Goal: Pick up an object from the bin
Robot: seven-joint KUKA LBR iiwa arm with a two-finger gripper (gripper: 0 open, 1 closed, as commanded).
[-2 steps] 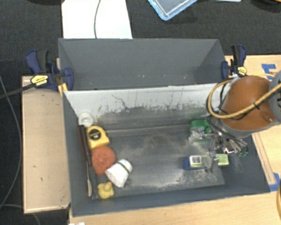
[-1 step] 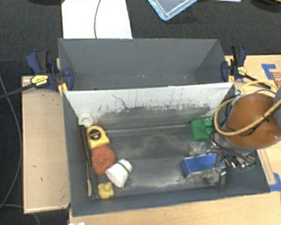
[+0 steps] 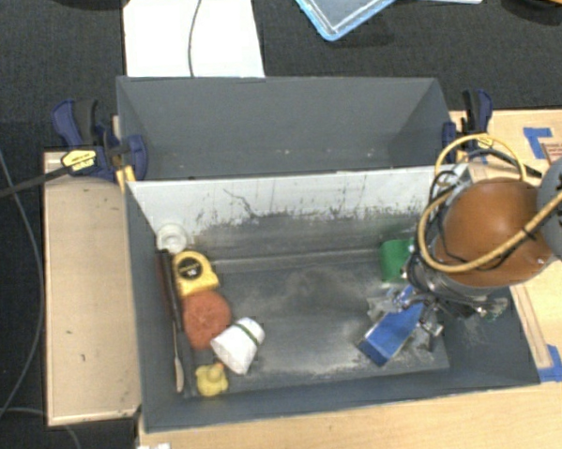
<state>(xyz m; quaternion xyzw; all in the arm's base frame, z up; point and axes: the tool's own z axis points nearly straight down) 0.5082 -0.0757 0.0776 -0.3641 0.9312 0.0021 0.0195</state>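
- The arm's claw is down at the right end of the grey metal bin, under the round orange cover on its wrist.
- A flat blue rectangular piece lies tilted right against the claw, near the front wall.
- I cannot tell whether the claw is open, closed or gripping it.
- A green plastic lump sits just behind.
- A yellow tape measure and a white cup lie close together by the left wall.

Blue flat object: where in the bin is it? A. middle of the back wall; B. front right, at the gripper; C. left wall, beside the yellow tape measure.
B: the blue flat object lies at the front right of the bin, right at the gripper, with the green thing just behind it.
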